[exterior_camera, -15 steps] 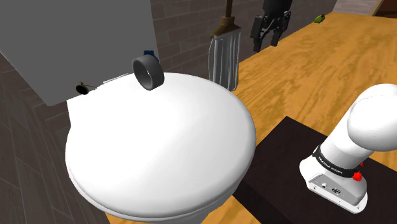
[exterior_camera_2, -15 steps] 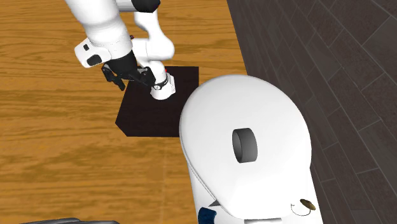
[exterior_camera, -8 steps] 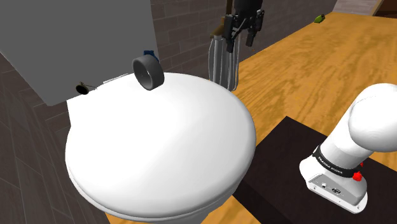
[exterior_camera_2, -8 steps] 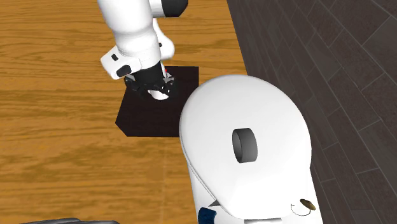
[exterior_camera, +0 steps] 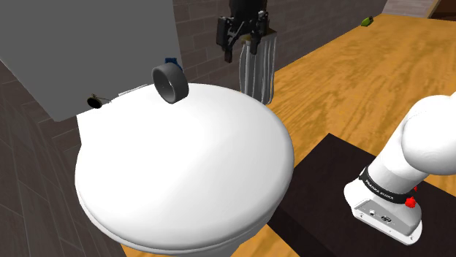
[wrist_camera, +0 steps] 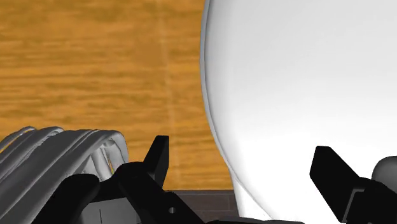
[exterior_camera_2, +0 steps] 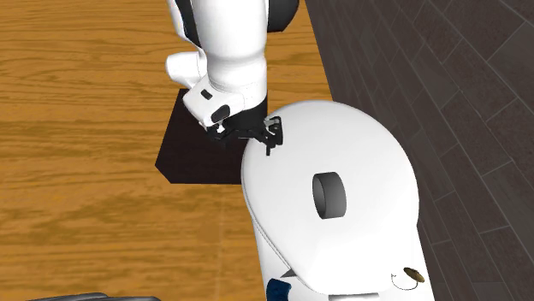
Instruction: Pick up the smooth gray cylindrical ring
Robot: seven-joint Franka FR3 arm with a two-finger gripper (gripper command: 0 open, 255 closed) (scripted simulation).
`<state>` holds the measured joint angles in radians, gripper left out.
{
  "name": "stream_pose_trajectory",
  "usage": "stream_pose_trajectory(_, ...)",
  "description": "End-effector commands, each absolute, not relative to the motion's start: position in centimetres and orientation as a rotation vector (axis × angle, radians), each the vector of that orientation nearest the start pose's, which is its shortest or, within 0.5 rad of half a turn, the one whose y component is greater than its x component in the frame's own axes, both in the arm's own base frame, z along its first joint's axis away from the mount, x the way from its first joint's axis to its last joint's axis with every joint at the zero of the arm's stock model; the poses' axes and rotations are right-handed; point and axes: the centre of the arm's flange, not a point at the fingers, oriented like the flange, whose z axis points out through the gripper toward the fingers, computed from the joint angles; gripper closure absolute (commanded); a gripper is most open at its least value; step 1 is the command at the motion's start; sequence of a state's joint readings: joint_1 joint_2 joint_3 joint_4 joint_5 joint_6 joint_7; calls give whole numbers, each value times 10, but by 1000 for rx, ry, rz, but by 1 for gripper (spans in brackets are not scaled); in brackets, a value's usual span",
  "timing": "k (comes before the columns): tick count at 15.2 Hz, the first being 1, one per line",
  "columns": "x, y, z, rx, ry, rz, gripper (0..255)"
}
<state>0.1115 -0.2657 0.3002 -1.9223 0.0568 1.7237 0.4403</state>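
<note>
We see a room with a wooden floor [exterior_camera: 351,80] and a dark brick wall [exterior_camera: 204,29]. A large white toilet lid [exterior_camera: 190,175] lies shut below a plain grey panel [exterior_camera: 88,44] at its far end. The smooth grey ring [exterior_camera: 170,83] stands on its edge on the lid, at the far end just in front of that panel. In the second exterior view the ring [exterior_camera_2: 328,195] sits near the middle of the lid's width. The gripper [exterior_camera: 240,50] hangs in the air to the shoulder view's right of the ring and well apart from it, in front of a grey ribbed bundle like a mop head [exterior_camera: 259,69] that leans by the wall. In the second exterior view we find the gripper [exterior_camera_2: 272,138] over the lid's rim on the side nearer the dark stand [exterior_camera_2: 192,158], with the white arm [exterior_camera_2: 227,60] rising above it. In the wrist view the gripper [wrist_camera: 245,162] looks down on the lid's curved edge, the floor and the mop head [wrist_camera: 57,153]. Its two black fingers [wrist_camera: 158,156] stand wide apart with nothing between them. A small black item [exterior_camera: 93,100] lies at the shoulder view's left of the ring, beside the panel.
</note>
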Motion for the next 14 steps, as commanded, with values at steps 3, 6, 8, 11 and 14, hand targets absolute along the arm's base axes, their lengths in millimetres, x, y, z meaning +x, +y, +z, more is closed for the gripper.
stream_pose_trajectory(3, 455, 262, 609, -3133, 35, -121, 0)
stream_pose_trajectory(6, 469, 297, 613, -3131, 10, -141, 0)
stream_pose_trajectory(8, 479, 321, 616, -3129, -6, -155, 0)
stream_pose_trajectory(11, 492, 357, 620, -3127, -31, -175, 0)
stream_pose_trajectory(14, 505, 393, 625, -3124, -56, -195, 0)
